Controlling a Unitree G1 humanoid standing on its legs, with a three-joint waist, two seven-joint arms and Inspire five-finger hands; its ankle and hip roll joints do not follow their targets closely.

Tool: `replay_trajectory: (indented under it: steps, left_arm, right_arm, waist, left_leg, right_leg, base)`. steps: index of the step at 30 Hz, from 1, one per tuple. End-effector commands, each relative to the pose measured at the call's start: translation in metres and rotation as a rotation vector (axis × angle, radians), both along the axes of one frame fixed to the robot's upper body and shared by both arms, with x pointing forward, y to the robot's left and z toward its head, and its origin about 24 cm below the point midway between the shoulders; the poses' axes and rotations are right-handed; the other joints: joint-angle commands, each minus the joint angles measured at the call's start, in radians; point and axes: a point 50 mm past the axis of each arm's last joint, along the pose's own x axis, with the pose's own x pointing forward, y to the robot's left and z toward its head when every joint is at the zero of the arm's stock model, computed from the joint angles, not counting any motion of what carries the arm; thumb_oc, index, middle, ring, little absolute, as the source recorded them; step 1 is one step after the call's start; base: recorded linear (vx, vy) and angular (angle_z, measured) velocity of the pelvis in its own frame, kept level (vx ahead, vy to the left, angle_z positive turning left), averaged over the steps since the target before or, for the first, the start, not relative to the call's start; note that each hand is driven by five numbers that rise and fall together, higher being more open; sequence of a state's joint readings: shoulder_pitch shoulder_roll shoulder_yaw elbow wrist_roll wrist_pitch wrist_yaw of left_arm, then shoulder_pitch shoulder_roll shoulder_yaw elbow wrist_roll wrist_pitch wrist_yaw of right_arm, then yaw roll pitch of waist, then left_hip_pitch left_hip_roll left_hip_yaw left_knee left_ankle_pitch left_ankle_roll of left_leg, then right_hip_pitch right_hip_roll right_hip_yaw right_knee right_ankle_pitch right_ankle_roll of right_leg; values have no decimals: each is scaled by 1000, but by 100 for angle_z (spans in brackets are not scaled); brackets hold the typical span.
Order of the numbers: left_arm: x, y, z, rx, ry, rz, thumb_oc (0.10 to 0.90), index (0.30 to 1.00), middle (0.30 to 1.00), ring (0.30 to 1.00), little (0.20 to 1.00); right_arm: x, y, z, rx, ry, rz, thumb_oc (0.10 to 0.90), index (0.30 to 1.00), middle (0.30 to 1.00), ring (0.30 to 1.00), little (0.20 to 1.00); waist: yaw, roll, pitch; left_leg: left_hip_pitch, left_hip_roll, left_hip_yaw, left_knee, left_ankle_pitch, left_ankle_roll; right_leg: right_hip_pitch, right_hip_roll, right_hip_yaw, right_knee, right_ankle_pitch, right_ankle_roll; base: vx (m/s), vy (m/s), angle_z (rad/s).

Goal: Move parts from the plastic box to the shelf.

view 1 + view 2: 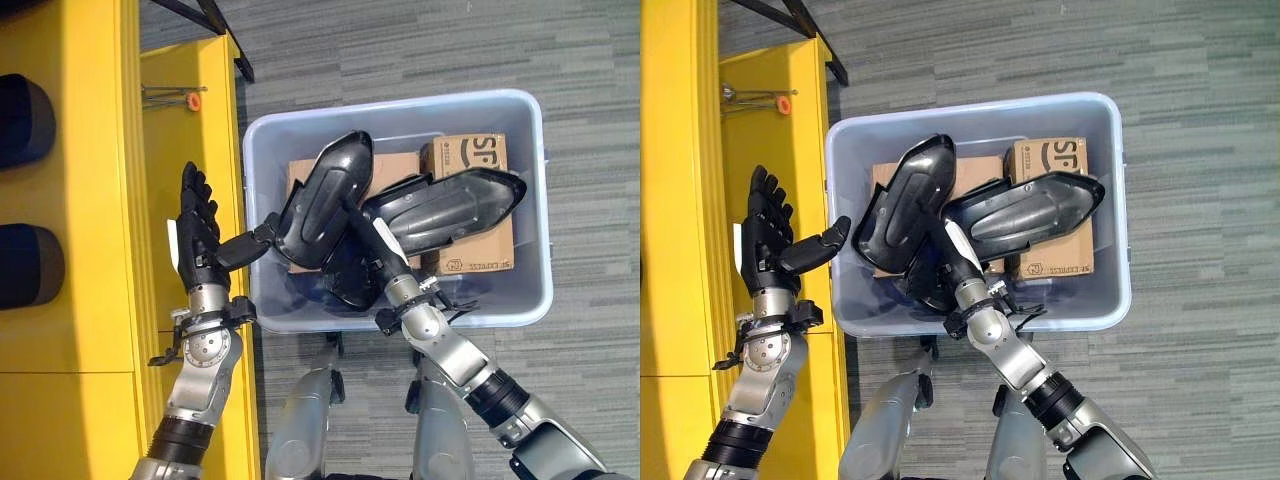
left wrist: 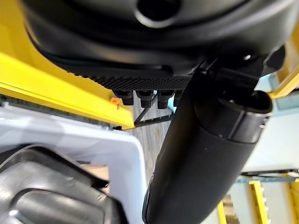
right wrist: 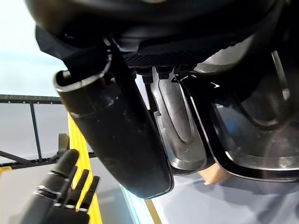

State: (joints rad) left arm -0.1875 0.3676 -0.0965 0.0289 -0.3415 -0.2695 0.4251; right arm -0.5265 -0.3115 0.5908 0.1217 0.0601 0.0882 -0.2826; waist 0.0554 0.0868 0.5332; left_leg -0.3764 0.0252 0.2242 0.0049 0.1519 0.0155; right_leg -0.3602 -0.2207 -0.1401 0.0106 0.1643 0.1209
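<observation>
At frame centre the right hand (image 1: 372, 248) reaches for a black part (image 1: 325, 200) over the plastic box (image 1: 530, 200); the left hand (image 1: 197, 228), centre left beside the yellow shelf (image 1: 70, 200), has released, straight fingers.

Left hand (image 1: 197, 232) raised with straight fingers; right hand (image 1: 372, 250) reaches forward, fingers hidden.

Left hand (image 2: 205, 154) beside plastic box (image 2: 93, 140) and yellow shelf (image 2: 42, 88)
</observation>
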Motion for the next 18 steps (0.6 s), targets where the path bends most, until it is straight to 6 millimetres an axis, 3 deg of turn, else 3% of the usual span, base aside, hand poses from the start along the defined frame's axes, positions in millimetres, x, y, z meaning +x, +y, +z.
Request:
replay_trajectory:
  steps: [1,7,18]
  left_arm:
    - [-13,-2,54,28,-322,9,900,1000,1000,1000,1000]
    - [-16,-4,57,33,-354,7,900,1000,1000,1000,1000]
    - [-21,-6,46,32,-331,-39,900,1000,1000,1000,1000]
  right_arm:
    - [-14,29,51,135,-196,161,900,1000,1000,1000,1000]
    - [-18,26,49,134,-209,132,900,1000,1000,1000,1000]
    - [-19,-5,59,230,-338,-32,900,1000,1000,1000,1000]
  waist:
    - [-16,52,-13]
    - [-32,60,-13]
    - [-47,77,-13]
  left_leg:
    - [-74,-106,-23,159,-217,36]
    - [-141,-105,1,172,-215,33]
    - [-183,-83,51,186,-238,13]
  right_leg:
    - [-82,-56,45,61,-32,28]
    - [-158,-65,64,46,-1,38]
    - [-233,-81,43,45,11,60]
  base:
    - [6,33,-14]
    - [-8,10,-12]
    - [8,24,-11]
